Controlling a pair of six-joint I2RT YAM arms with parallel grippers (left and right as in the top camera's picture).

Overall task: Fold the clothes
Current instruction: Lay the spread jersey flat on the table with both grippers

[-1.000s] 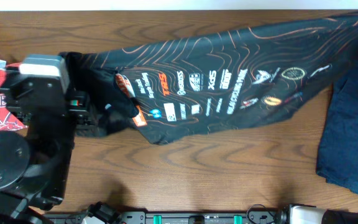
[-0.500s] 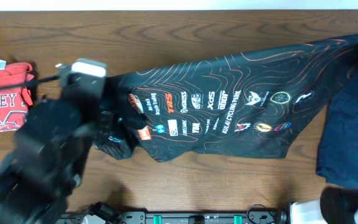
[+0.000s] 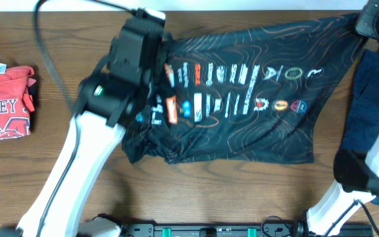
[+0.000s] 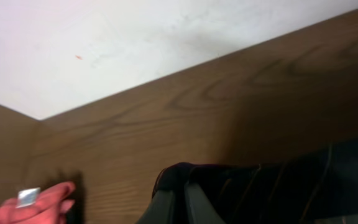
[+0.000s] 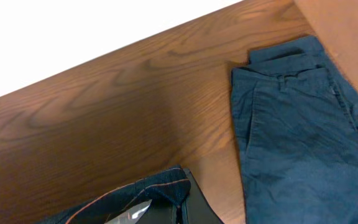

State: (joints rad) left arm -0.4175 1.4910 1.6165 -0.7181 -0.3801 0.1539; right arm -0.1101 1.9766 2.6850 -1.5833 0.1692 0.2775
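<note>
Gripped by the closed left pincer point(image 4: 178, 208), the far-left corner of the black cycling jersey point(image 3: 242, 125); by the closed right pincer point(image 5: 180, 208), its far-right corner. Stretched between them over the bench point(image 3: 209, 191), logos up, between red T-shirt point(image 3: 5, 102) and blue trousers point(image 5: 297, 130).

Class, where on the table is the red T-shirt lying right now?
In the overhead view, the red T-shirt lies at the left edge of the table, on the robot's left, apart from the black cycling jersey spread across the middle.
</note>
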